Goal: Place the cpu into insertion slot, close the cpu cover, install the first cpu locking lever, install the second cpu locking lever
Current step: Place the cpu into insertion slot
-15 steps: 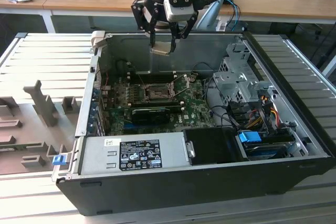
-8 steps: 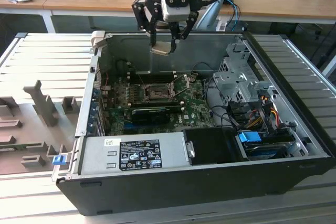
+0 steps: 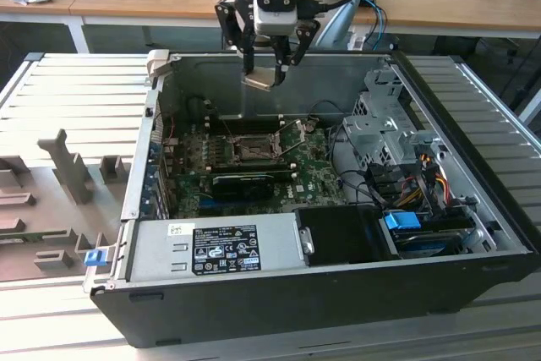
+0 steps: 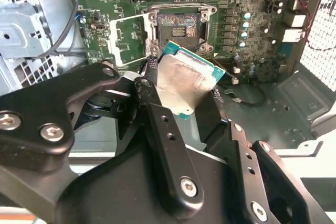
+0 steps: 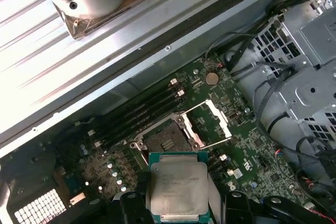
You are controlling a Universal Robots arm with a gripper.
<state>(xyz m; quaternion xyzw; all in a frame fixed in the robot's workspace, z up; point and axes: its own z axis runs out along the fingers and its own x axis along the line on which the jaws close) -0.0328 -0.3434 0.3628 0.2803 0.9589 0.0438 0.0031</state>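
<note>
First of four steps in hand: cpu placement, nothing seated yet. Insertion slot (image 3: 251,148) lies bare on green board (image 3: 314,177), deep inside open case (image 3: 473,209). Gripper (image 3: 266,73) hangs high above, near case's far wall, fingers clamped on edges of cpu (image 3: 258,80), chip tilted. Cpu cover (image 5: 219,118) is swung open, just right of slot in exterior view. Judgement: seating needs chip level and squared over slot.

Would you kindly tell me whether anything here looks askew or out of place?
Nothing looks damaged. The gripper holds the cpu at a tilt above the case; the insertion slot lies empty, its cpu cover swung open.
</note>
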